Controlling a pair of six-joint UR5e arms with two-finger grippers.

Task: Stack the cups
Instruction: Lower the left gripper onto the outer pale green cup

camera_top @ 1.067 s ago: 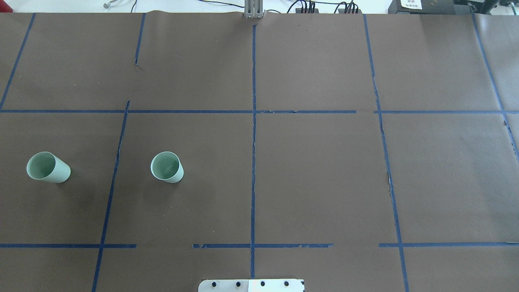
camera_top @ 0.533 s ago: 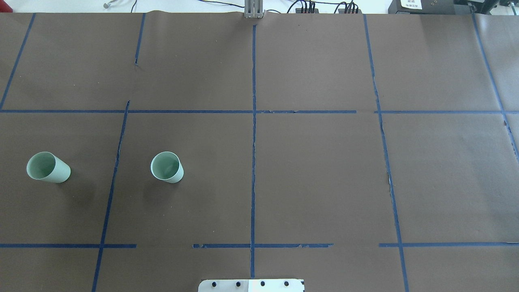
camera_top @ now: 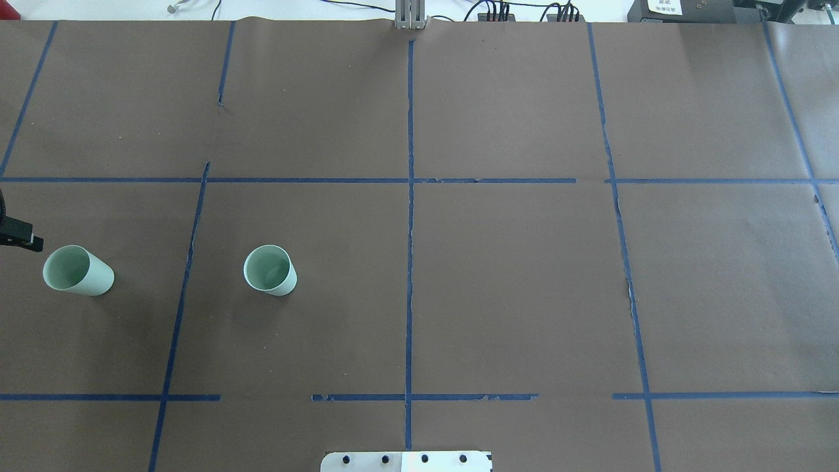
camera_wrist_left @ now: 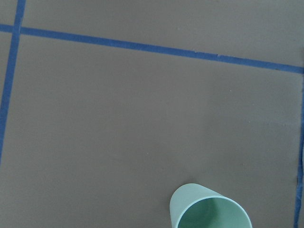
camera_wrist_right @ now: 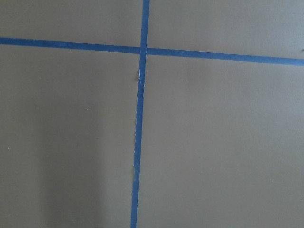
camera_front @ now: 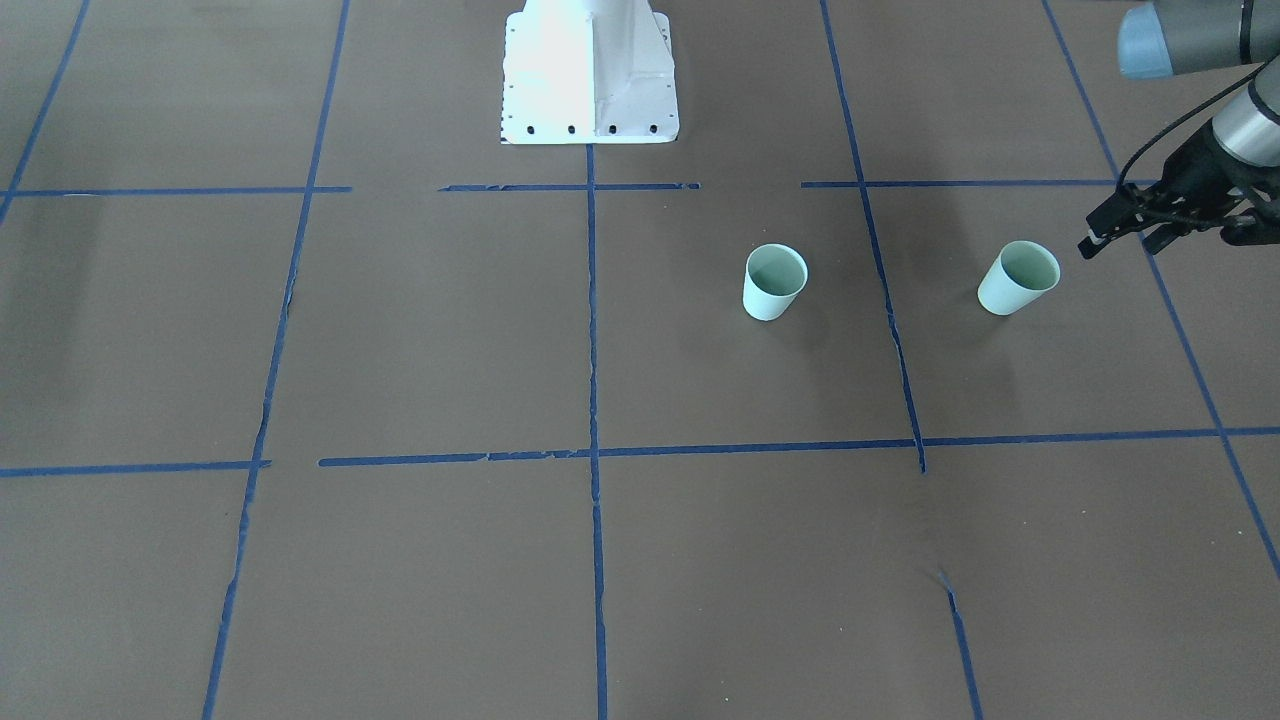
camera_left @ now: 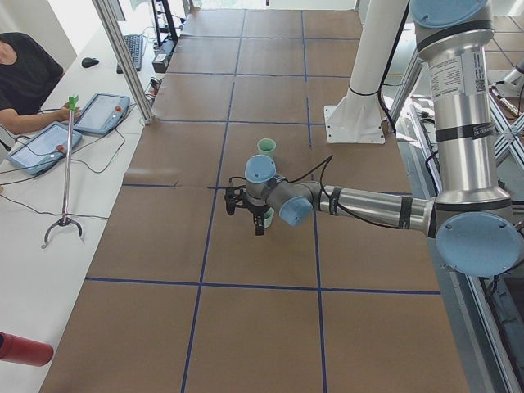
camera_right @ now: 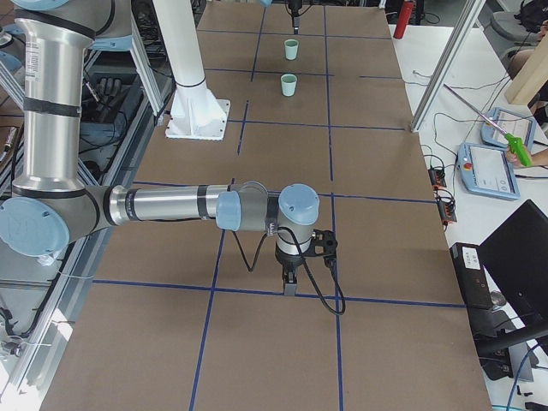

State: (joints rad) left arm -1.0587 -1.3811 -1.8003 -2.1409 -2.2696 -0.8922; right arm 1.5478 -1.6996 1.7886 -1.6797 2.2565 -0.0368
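Two pale mint-green cups stand upright and apart on the brown table. The outer cup [camera_top: 77, 270] [camera_front: 1018, 277] is near the table's left end, and the inner cup [camera_top: 269, 270] [camera_front: 774, 282] is nearer the middle. My left gripper [camera_front: 1122, 243] hovers just beyond the outer cup at the table's end, its jaws apart and empty. Only one of its fingers [camera_top: 26, 240] shows at the overhead view's left edge. The left wrist view shows the outer cup [camera_wrist_left: 209, 211] at its bottom edge. My right gripper [camera_right: 288, 287] points down over bare table far from the cups; I cannot tell its state.
The white robot base plate [camera_front: 590, 100] sits at the table's near middle edge. Blue tape lines [camera_top: 410, 196] divide the brown cover into squares. A person sits at a side desk with tablets [camera_left: 102, 112] beyond the table's far side.
My left gripper has come into the overhead view at its left edge, next to the outer cup. Neither cup has moved.
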